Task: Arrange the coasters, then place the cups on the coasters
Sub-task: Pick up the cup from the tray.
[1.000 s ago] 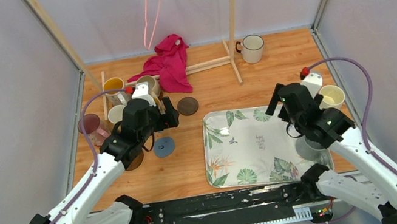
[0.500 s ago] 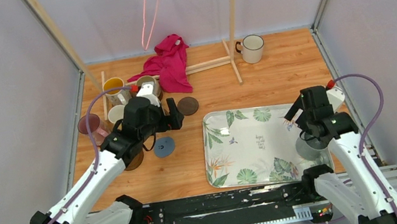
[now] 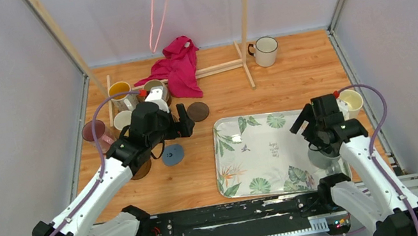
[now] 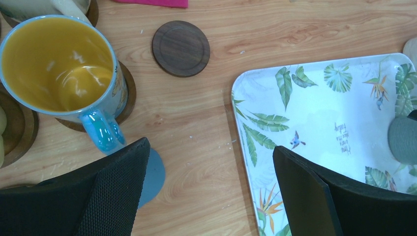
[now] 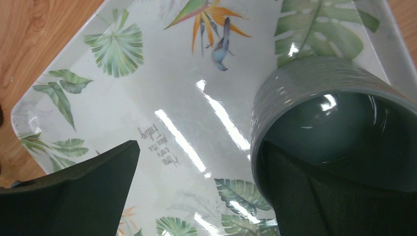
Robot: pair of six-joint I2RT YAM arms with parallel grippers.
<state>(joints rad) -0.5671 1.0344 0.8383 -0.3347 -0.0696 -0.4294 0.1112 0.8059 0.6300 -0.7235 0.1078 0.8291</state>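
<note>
My left gripper (image 3: 187, 125) hangs open and empty over bare wood (image 4: 210, 147), between a grey-blue coaster (image 4: 153, 172) and the tray. A blue mug with a yellow inside (image 4: 56, 64) stands on a dark coaster (image 4: 127, 101) just beyond its left finger. One free dark brown coaster (image 4: 180, 48) lies further off. My right gripper (image 5: 199, 147) is open over the tray. Its right finger (image 5: 319, 201) reaches inside a grey cup (image 5: 334, 113), and the left finger stands outside it. More cups (image 3: 120, 93) cluster at the far left.
The leaf-patterned tray (image 3: 248, 169) fills the middle right. A cream mug (image 3: 352, 100) stands right of it, and a white mug with a dark rim (image 3: 265, 51) at the back. A red cloth (image 3: 176, 65) drapes over a wooden rack (image 3: 245, 63).
</note>
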